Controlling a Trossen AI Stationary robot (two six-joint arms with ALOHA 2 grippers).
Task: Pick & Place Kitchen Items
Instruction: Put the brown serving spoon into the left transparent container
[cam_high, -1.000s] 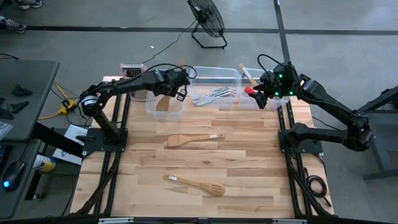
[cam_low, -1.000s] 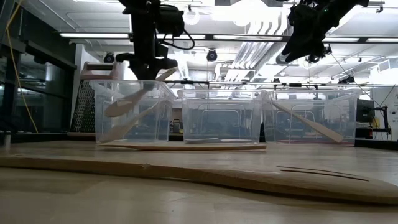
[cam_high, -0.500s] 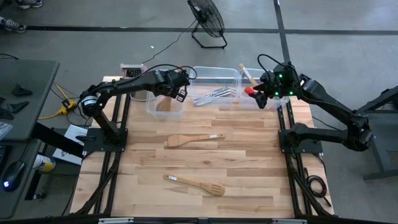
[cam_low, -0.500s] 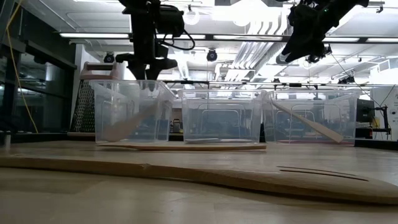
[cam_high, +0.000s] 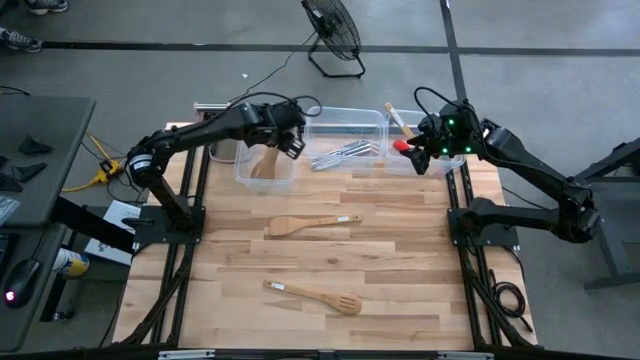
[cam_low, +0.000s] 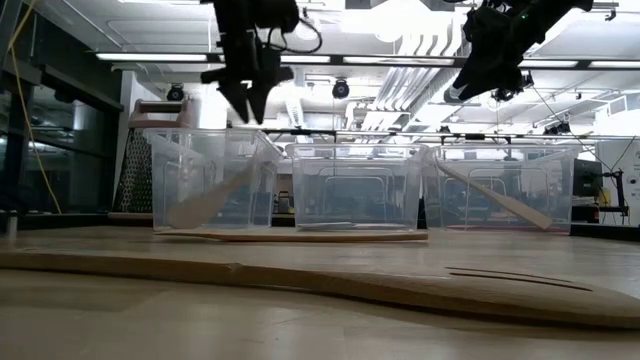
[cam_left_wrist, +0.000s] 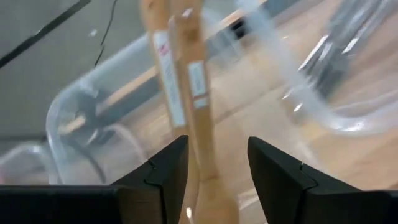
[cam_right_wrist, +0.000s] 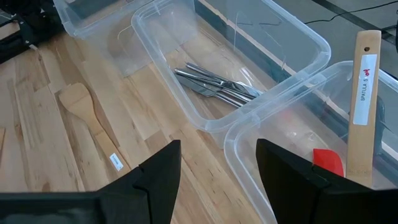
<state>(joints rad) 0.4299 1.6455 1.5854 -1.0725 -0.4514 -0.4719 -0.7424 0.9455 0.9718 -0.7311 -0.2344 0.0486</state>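
Observation:
My left gripper (cam_high: 287, 138) (cam_low: 250, 100) (cam_left_wrist: 217, 152) hangs open and empty above the left clear tub (cam_high: 243, 172). Two light wooden utensils (cam_high: 264, 165) (cam_left_wrist: 186, 93) lie in that tub, slanting up against its wall. My right gripper (cam_high: 418, 160) (cam_right_wrist: 219, 155) is open too and hovers over the right tub (cam_right_wrist: 261, 106). That tub holds a red spatula (cam_right_wrist: 328, 163) and a wooden spatula (cam_right_wrist: 364, 93) whose handle leans on the rim. Silvery cutlery (cam_high: 345, 152) (cam_right_wrist: 217, 87) lies in the middle tub. A wooden spatula (cam_high: 305, 224) and a slotted wooden spoon (cam_high: 315, 297) lie flat on the table.
The three tubs stand in a row along the table's far edge. A box grater (cam_low: 135, 160) stands upright behind the left tub. Bare wood surrounds the two loose utensils in the middle and near half of the table (cam_high: 400, 260). A fan (cam_high: 333, 30) stands on the floor beyond.
A wooden spoon that hung tilted under my left gripper a second ago has dropped into the left tub and lies against its wall. My left gripper has since risen well clear of the tub's rim and drifted slightly toward the far edge.

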